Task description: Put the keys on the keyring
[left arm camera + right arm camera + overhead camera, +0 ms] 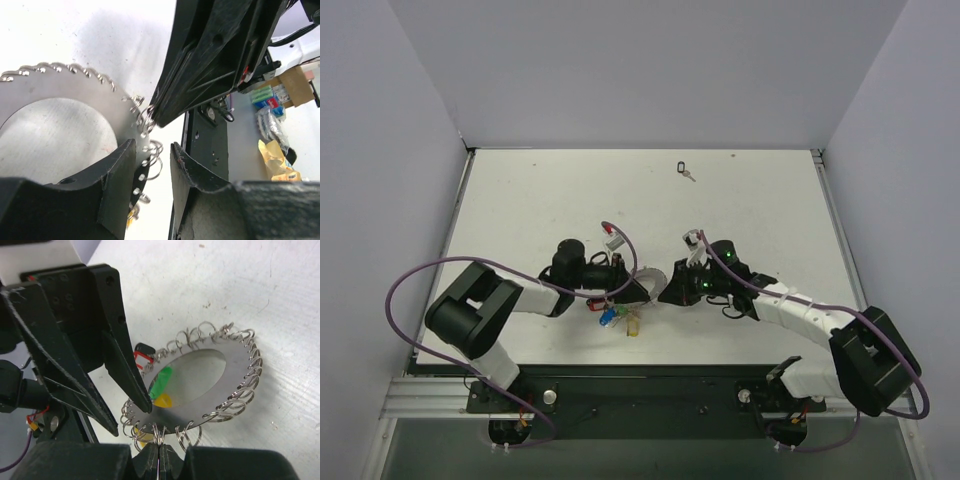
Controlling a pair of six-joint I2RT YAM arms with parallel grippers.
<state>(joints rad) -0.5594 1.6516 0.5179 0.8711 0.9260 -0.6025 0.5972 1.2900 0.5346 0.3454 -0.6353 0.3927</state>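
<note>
Above the table (540,200), both arms' fingers are sharing the keyring (232,382) near the front.
The left fingers (127,370) are straddling its rim half open, not gripping it; the right fingers (175,462) are pinching tight on one rim loop. A green key (161,381) and a yellow key (162,401) are showing through its hole; a black key (685,170) is lying well apart.
</note>
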